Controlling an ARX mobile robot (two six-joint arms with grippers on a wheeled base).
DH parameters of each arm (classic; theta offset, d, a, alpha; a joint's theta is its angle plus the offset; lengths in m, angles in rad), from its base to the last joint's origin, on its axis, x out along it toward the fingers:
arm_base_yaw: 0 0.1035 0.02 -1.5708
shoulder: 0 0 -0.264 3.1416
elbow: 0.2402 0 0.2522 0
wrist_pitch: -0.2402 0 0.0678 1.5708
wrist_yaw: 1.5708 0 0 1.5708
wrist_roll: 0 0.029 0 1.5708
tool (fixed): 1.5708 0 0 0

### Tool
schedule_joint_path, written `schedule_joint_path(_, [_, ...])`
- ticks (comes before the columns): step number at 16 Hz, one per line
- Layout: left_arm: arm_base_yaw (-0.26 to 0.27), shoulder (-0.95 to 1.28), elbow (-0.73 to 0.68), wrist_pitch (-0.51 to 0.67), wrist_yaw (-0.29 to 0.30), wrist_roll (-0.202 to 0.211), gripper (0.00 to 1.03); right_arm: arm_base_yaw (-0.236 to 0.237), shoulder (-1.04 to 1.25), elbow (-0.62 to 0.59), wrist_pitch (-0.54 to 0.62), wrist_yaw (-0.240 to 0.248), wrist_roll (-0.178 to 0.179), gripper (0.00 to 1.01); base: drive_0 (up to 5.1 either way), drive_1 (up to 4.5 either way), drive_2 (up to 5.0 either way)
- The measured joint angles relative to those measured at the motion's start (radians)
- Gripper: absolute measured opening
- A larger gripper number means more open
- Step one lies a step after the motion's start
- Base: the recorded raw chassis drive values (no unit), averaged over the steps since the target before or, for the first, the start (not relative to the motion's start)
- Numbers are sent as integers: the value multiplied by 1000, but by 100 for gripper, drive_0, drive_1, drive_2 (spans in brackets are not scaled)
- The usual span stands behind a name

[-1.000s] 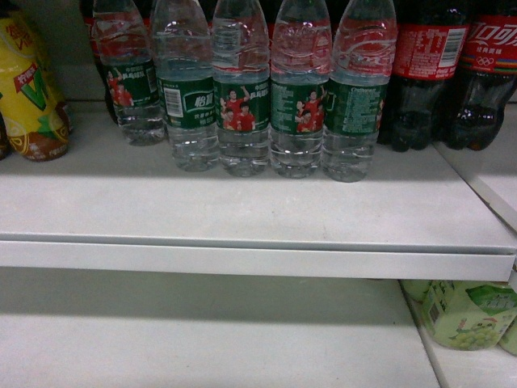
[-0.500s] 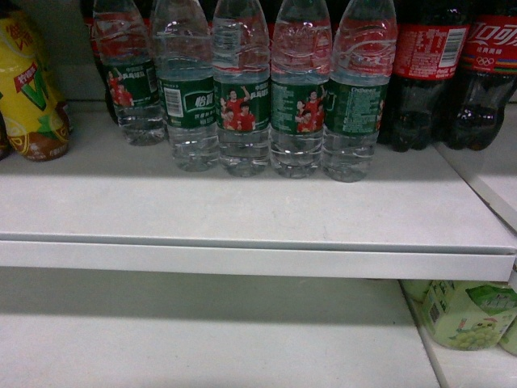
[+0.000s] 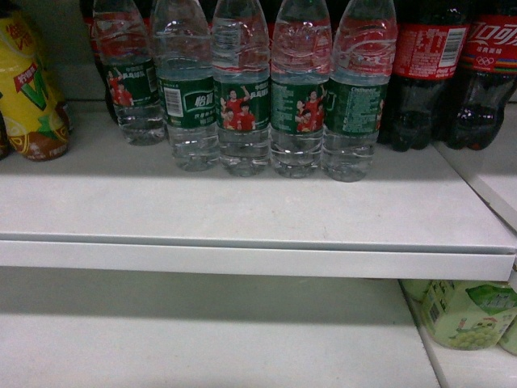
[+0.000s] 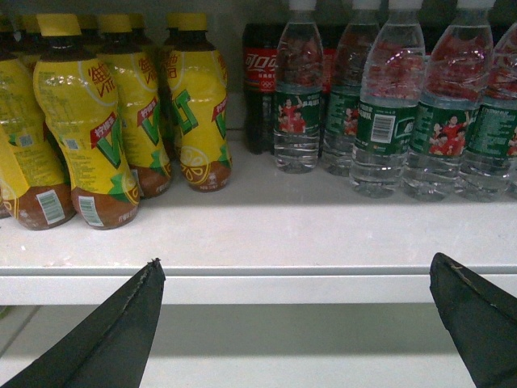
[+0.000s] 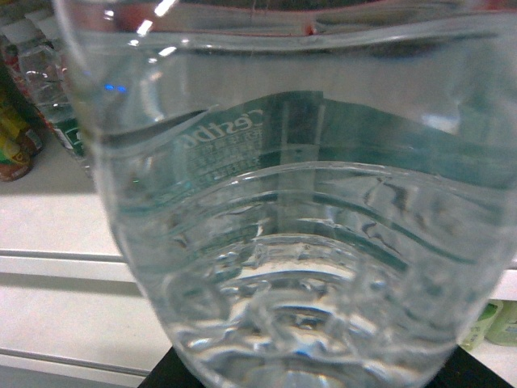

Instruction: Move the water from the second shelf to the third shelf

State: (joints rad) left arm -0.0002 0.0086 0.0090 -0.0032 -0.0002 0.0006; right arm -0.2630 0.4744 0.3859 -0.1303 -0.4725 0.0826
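Filling the right wrist view from 9 to 3 o'clock: one water bottle (image 5: pixel 291 242), clear and ribbed, with green label print read through from the back. Behind it, white shelf edges at 8 o'clock and pale green bottles (image 5: pixel 497 323) at 4 o'clock. Of the right gripper (image 5: pixel 319 380), only dark slivers at 7 and 5 o'clock under the bottle's base. Cannot tell whether closed on it. Judged held, since it stands out in front of the shelves rather than on a board.

In the head view, neither gripper nor that bottle. Along 12 o'clock, a row of five water bottles (image 3: pixel 242 105) on the upper shelf (image 3: pixel 242 210). At 2 o'clock, cola bottles (image 3: pixel 428 73) touching the row. At 9 o'clock, yellow lemon-tea bottles (image 3: pixel 32 97), apart from it. Below, the lower shelf (image 3: pixel 202 339), bare board from 6 to 8 o'clock.

Left gripper (image 4: pixel 295 260) spread wide and carrying nothing, black fingers at 7 and 4 o'clock in its own view, facing the upper shelf edge.

Step in hand, by judgement: carrying, bottle lifted out and bound for the board below. Next move calls for lowering under the upper shelf's front lip, pushing in toward 7 o'clock, away from the green bottles, and setting the base flat before releasing.
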Motion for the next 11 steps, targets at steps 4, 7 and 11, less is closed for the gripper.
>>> schedule_joint_path(4, [0, 0, 0, 0, 0, 0, 98, 0, 0, 0, 0, 0, 3, 37, 0, 0, 0])
schedule_joint_path(7, [0, 0, 0, 0, 0, 0, 98, 0, 0, 0, 0, 0, 3, 37, 0, 0, 0])
schedule_joint_path(11, [0, 0, 0, 0, 0, 0, 98, 0, 0, 0, 0, 0, 4, 37, 0, 0, 0])
